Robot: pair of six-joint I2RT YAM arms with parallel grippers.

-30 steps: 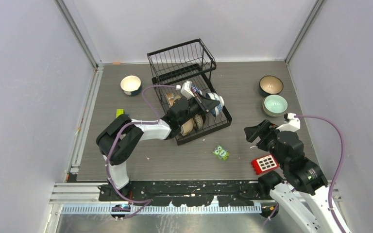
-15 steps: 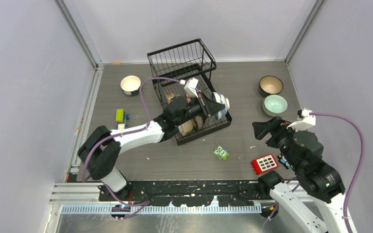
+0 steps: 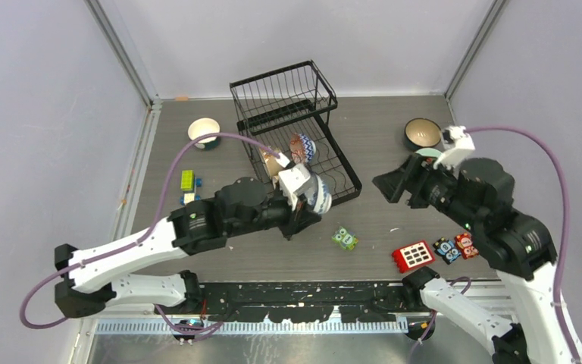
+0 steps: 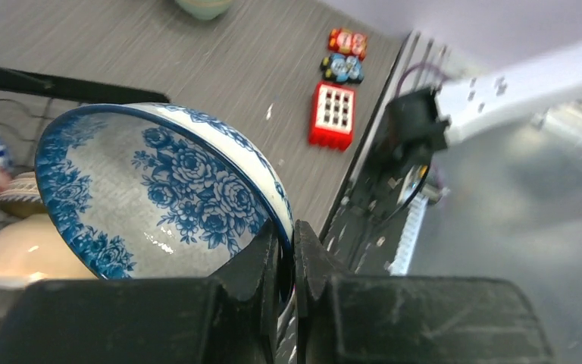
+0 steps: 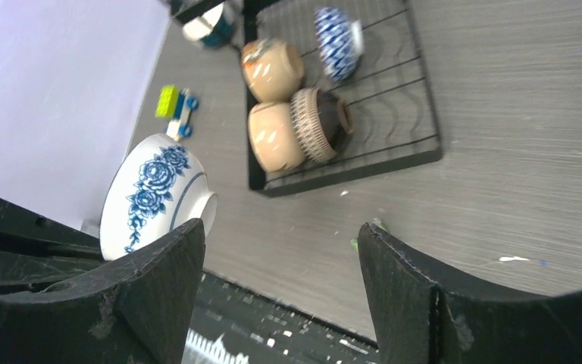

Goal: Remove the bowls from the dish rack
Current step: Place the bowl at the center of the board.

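Table (image 3: 394, 114) under rack (image 3: 295, 125), bowls (image 3: 423, 133), toys (image 3: 344, 238).

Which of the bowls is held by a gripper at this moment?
The white bowl with blue roses: the left gripper pinches its rim, clear of the dish rack. The others sit in the rack or on the table.

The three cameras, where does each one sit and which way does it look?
Top external: high above and behind the arms, looking down on the table; both arms show.
Left wrist: on the left arm, looking along the left gripper, shut on the flowered bowl.
Right wrist: on the right arm, looking past the open right gripper at the dish rack.
Shared: all views show the flowered bowl.
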